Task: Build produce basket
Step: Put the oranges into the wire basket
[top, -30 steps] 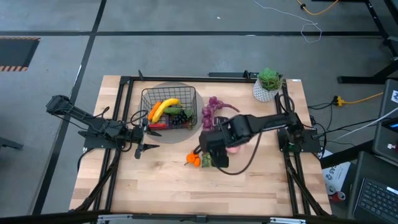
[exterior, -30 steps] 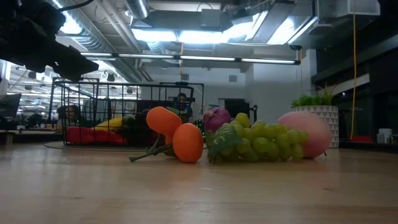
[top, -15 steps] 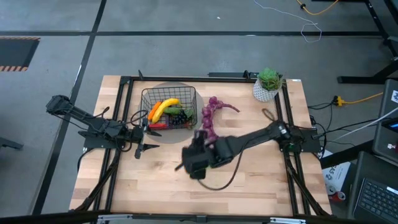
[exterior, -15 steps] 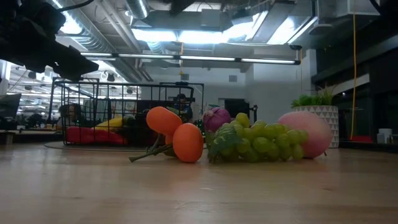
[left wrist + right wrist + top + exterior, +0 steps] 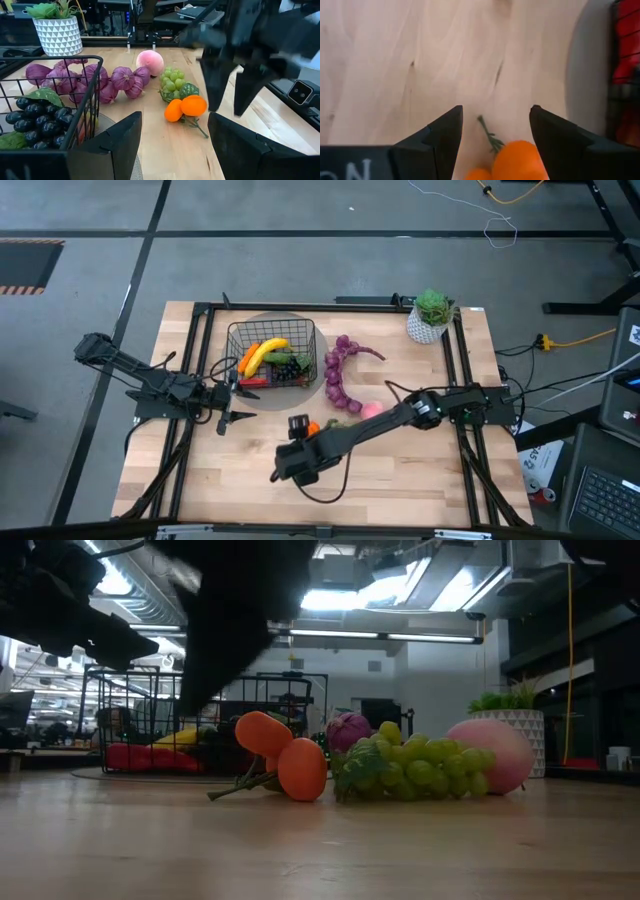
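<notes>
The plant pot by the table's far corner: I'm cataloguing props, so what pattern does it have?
The plant pot is white with a dark triangle pattern, clearest in the left wrist view.

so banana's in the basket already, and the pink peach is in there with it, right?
Not quite. The banana is in the basket, but the pink peach lies out on the table beside the green grapes, as the high view shows.
</notes>
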